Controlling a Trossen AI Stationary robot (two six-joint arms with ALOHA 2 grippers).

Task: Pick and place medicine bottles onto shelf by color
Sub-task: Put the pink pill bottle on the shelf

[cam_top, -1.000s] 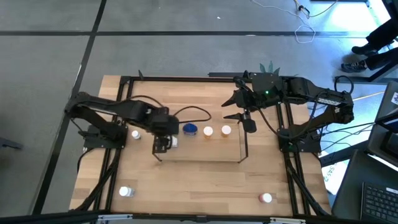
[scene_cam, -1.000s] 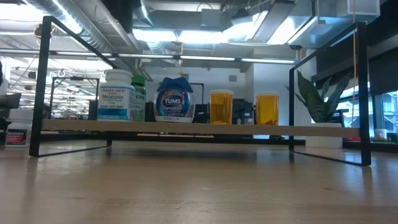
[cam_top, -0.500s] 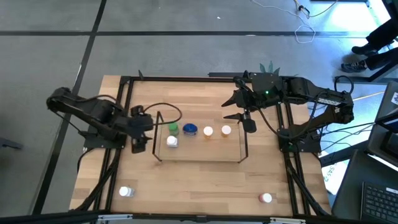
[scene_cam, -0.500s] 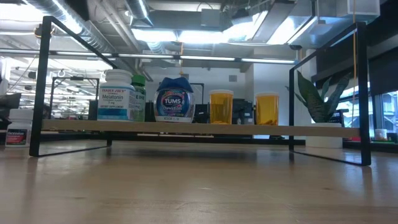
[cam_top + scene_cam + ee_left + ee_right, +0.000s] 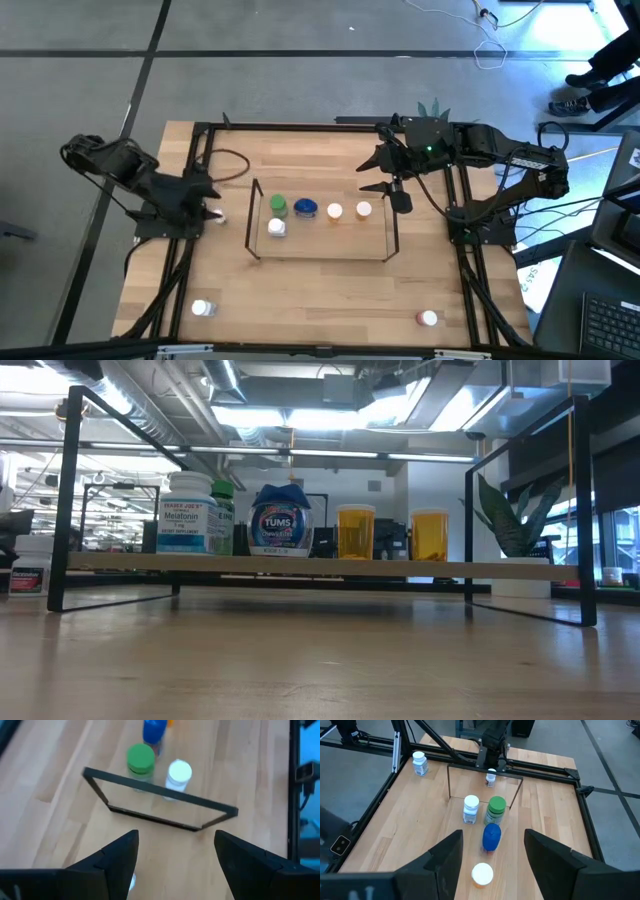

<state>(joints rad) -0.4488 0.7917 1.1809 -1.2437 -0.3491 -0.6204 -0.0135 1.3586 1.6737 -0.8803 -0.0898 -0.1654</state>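
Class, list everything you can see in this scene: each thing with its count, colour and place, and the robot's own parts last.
dark wire shelf with a light wood board: one, table centre
green-capped bottle: one, shelf's left end
white-capped bottle: one, white, on the shelf beside the green one
blue-capped bottle: one, shelf, right of the green
orange bottles: two, white caps, shelf's right half
loose white bottles: two, table's left side
white-capped red bottle: one, table's front right
potted plant: one, green, far edge
left gripper: open, empty, left of shelf
right gripper: open, empty, shelf's far right
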